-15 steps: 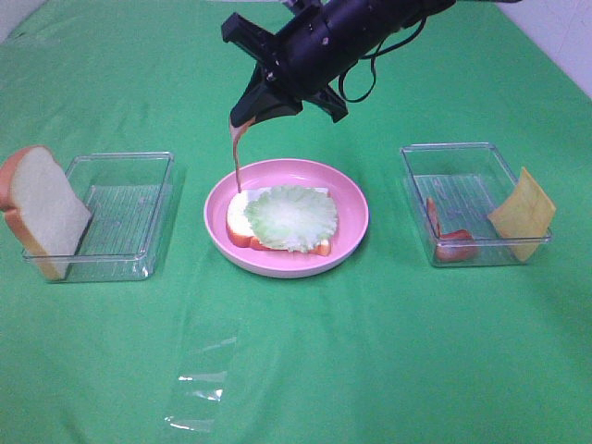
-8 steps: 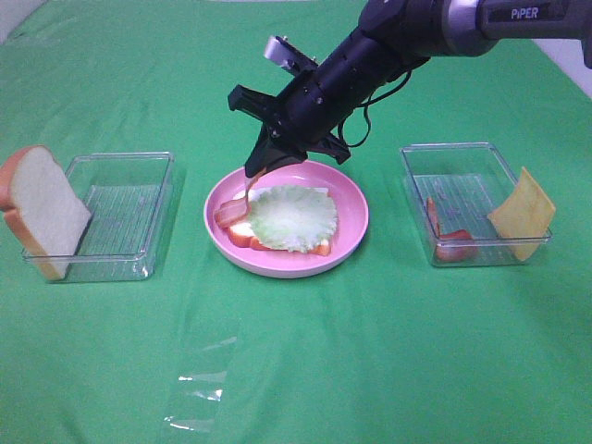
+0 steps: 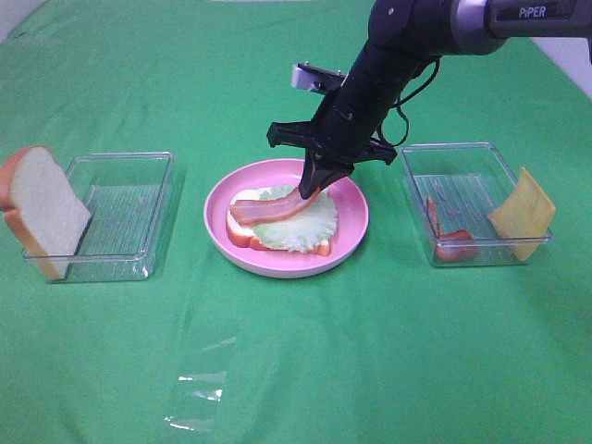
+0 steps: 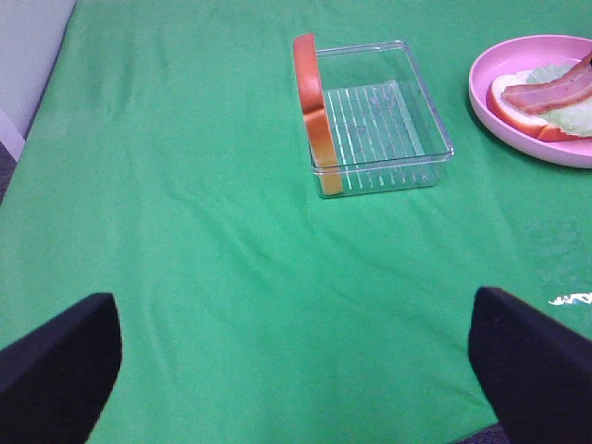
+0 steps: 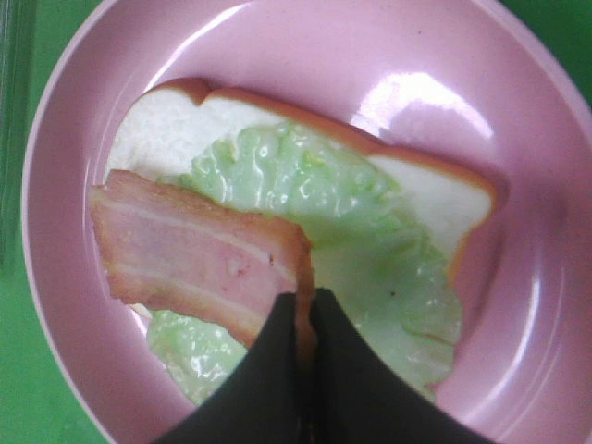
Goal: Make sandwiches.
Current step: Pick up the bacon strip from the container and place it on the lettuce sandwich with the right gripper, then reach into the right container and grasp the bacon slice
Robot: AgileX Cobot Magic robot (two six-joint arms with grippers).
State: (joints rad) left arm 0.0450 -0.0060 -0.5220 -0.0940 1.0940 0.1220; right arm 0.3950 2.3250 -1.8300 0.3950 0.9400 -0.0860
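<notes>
On the pink plate (image 3: 351, 199) lies a bread slice (image 3: 242, 227) with an orange-brown crust, topped by a pale green lettuce leaf (image 3: 310, 222). My right gripper (image 3: 312, 188) is shut on one end of a bacon strip (image 3: 268, 208) that lies across the lettuce. The right wrist view shows the bacon strip (image 5: 199, 259) pinched by my right gripper (image 5: 303, 319) over the lettuce (image 5: 370, 240). A second bread slice (image 3: 39, 208) leans against the left tray (image 3: 129, 208). The left gripper's fingers (image 4: 55, 365) are spread over bare cloth.
The right clear tray (image 3: 467, 199) holds a tomato slice (image 3: 449, 242), with a yellow-orange cheese square (image 3: 523, 213) leaning on its rim. A crumpled clear film (image 3: 199, 388) lies on the green cloth near the front.
The right gripper came down and moved right over the plate. The bacon strip, hanging upright a second ago, now lies across the lettuce.
</notes>
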